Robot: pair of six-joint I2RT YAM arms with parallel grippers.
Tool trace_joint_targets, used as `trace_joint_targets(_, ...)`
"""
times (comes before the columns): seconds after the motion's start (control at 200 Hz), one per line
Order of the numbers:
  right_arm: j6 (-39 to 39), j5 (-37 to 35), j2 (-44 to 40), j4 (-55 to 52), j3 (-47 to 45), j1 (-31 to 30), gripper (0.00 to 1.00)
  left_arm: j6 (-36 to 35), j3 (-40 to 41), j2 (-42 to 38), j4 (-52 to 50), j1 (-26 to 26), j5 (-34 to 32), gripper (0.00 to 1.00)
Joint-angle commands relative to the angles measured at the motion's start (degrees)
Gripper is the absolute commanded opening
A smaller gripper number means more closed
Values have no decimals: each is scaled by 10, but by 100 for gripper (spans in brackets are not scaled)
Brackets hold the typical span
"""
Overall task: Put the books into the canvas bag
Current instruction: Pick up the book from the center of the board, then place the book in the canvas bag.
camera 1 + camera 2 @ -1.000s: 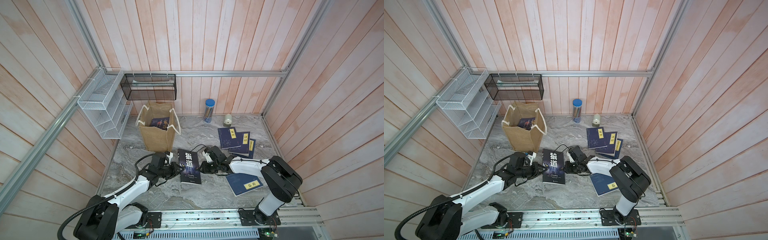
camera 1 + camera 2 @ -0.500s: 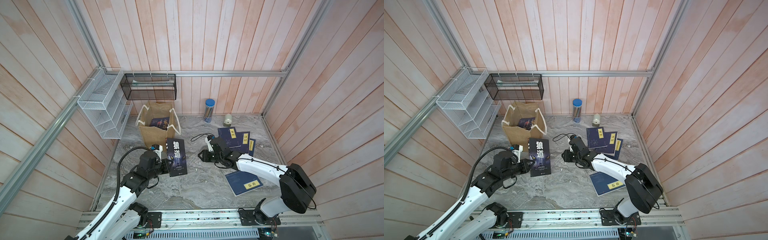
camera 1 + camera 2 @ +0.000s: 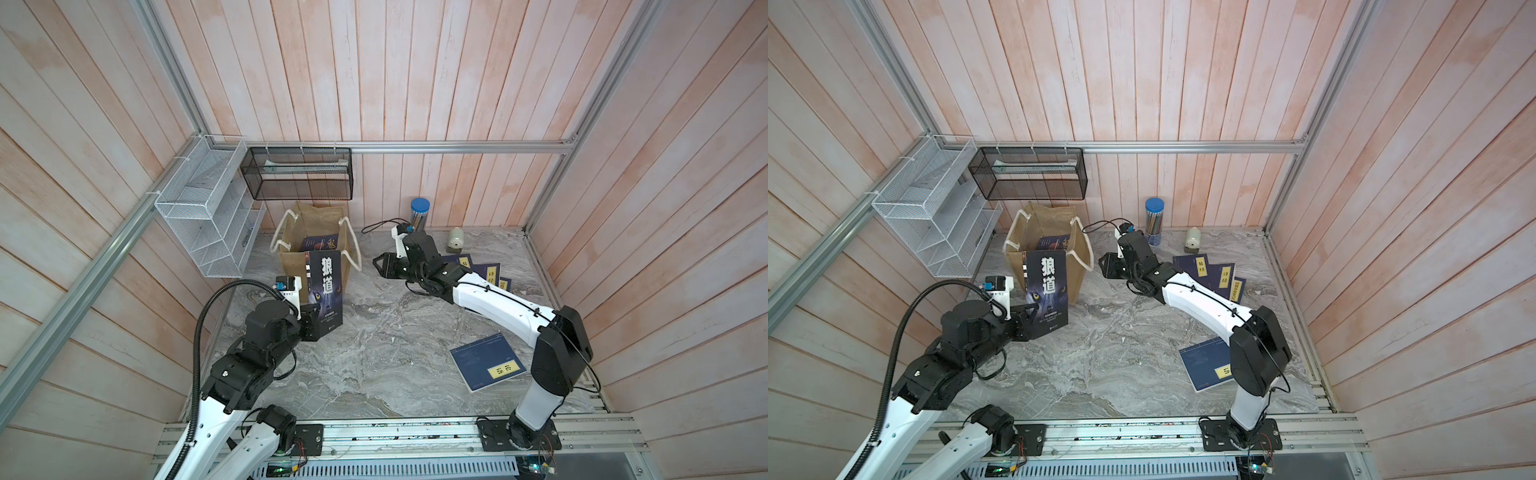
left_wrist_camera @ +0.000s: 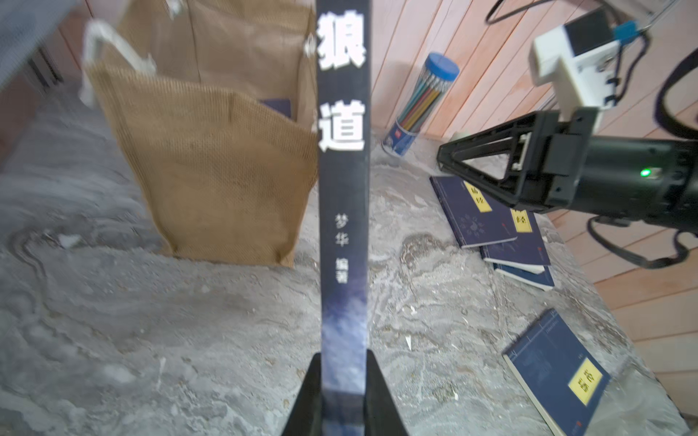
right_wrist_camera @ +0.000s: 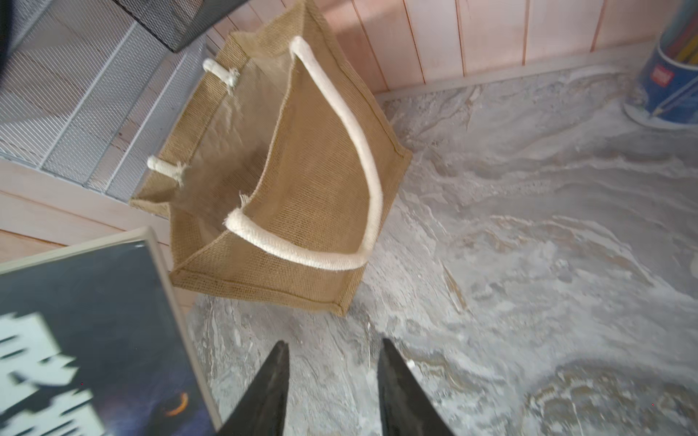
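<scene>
Raised upright now, the dark book (image 3: 328, 282) is pinched low by the left claw (image 3: 319, 326) near the bag (image 3: 293, 268); the right claw (image 5: 333, 341) gapes empty. Snagging its rim could topple it.

The right gripper (image 5: 334, 381) is holding its two black fingers (image 5: 277, 381) apart, with only grey-veined counter (image 5: 528, 264) showing between them. Beyond the tips the canvas bag (image 5: 313, 181) is standing on the counter, its mouth gaping, close to the wooden wall (image 5: 491, 30). One white rope handle (image 5: 362, 151) is drooping over the bag's near side; the second handle's ends (image 5: 166, 168) are poking out at the far rim. A dark book (image 5: 87, 321) with white characters and an orange eye is looming close to the lens, blurred, overlapping the bag's corner; whether they are touching cannot be told. A white wire rack (image 5: 75, 94) and a black mesh basket (image 5: 181, 19) are sitting behind the bag, and a blue pencil tub (image 5: 672, 87) is standing well apart from it
</scene>
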State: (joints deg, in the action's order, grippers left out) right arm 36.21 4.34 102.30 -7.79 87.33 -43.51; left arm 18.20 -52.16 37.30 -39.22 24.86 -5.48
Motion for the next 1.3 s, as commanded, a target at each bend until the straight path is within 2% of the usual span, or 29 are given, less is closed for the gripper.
trace_joint_targets(0.0,-7,-1,35,-13,65,-6,41,-78,-45,-16,68,-1,-40,6)
trace_joint_targets(0.295,-3,23,152,-56,224,-9,43,-175,-111,9,118,-1,-100,4)
trace_joint_targets(0.555,3,37,241,-112,358,-9,43,-246,-229,134,132,-7,-101,4)
trace_joint_targets(0.86,14,60,305,-149,455,-9,41,-244,-315,273,146,-100,26,3)
trace_joint_targets(1.11,31,82,324,-145,461,-9,39,-239,-343,353,118,-143,87,3)
trace_joint_targets(1.295,33,97,334,-142,462,-9,37,-200,-387,419,51,-183,139,3)
